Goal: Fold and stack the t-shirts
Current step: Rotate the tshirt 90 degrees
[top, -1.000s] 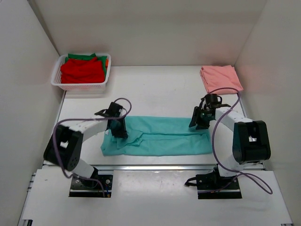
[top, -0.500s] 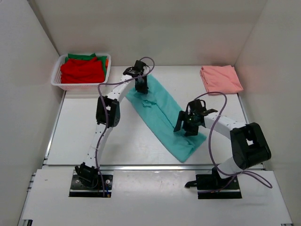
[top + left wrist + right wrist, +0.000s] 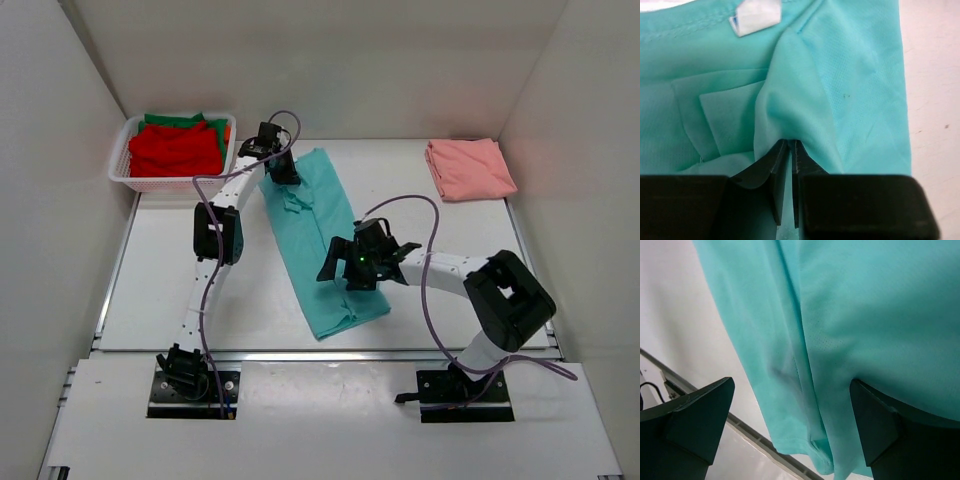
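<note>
Up front, the right gripper [image 3: 792, 390] hangs released, jaws wide over the near end of the teal shirt [image 3: 315, 225], which stretches diagonally across the worktop [image 3: 250, 290]. At its far end the left gripper [image 3: 790, 145] pinches a raised fold near the collar. Beyond, a folded pink shirt [image 3: 470, 168] lies back right; a red shirt [image 3: 175, 150] tops the basket [image 3: 170, 184], back left.

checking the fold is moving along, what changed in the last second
The left end effector, pinching the teal t-shirt at its collar end, carried that end from the near left to the far side beside the basket. The shirt swung from lying left to right to running near to far. The right end effector slid toward the table's middle and opened, letting go. The salmon pink t-shirt and the basket stayed put.
</note>
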You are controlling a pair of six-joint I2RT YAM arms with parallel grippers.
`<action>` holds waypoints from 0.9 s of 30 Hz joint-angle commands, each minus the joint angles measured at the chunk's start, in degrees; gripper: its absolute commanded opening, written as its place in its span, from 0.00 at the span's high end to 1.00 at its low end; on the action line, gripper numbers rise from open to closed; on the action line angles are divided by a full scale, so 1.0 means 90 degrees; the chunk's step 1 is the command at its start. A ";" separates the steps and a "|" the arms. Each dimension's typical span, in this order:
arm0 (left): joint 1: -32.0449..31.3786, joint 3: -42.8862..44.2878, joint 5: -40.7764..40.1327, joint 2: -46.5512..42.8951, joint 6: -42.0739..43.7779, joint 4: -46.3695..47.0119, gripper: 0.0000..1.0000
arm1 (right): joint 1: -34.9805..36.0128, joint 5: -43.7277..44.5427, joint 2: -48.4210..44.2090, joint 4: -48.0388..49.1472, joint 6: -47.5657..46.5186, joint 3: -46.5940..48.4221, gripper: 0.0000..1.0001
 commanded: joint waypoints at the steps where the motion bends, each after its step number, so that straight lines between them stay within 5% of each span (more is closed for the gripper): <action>1: -0.0001 -0.0609 0.0279 -0.0013 -0.0145 0.0478 0.79 | 0.0490 0.0017 0.0474 0.0207 0.0256 0.0021 0.00; 6: -0.0049 0.0258 0.0600 0.0241 -0.0057 0.0606 0.78 | 0.1038 -0.0099 0.0709 0.0413 -0.0006 0.0332 0.01; 12: 0.0000 0.0219 0.1186 -0.1161 -0.0252 0.1622 0.75 | 0.1155 0.0104 0.0486 -0.0064 -0.1364 0.1212 0.01; 16: 0.0039 -0.1223 0.1597 -0.3142 -0.0214 0.1789 0.70 | 0.1224 0.0719 -0.0149 -0.0426 -0.1891 0.1233 0.00; 18: -0.0030 -0.2936 0.1491 -0.4024 -0.0048 0.1594 0.81 | 0.1107 0.0730 -0.0384 -0.0660 -0.2175 0.1242 0.01; 20: -0.0137 -0.4401 0.1111 -0.5212 0.0079 0.1409 0.94 | 0.0970 0.1051 -0.0666 -0.0934 -0.2458 0.1184 0.19; 21: -0.0263 -0.5464 0.0906 -0.5798 0.0176 0.1369 1.00 | 0.0893 0.1197 -0.0880 -0.0925 -0.2517 0.0971 0.73; 22: -0.0351 -0.6016 0.0769 -0.6133 0.0197 0.1359 1.00 | 0.0757 0.1247 -0.0998 -0.0954 -0.2402 0.0862 1.00; 25: -0.0937 -0.9215 0.0231 -0.7764 0.0120 0.2001 1.00 | 0.0531 0.1179 -0.1797 -0.1070 -0.2011 0.0083 1.00; 27: -0.1200 -1.0680 0.0376 -0.8875 -0.0220 0.2488 0.72 | 0.0637 0.1286 -0.2246 -0.1043 -0.1631 -0.0308 0.98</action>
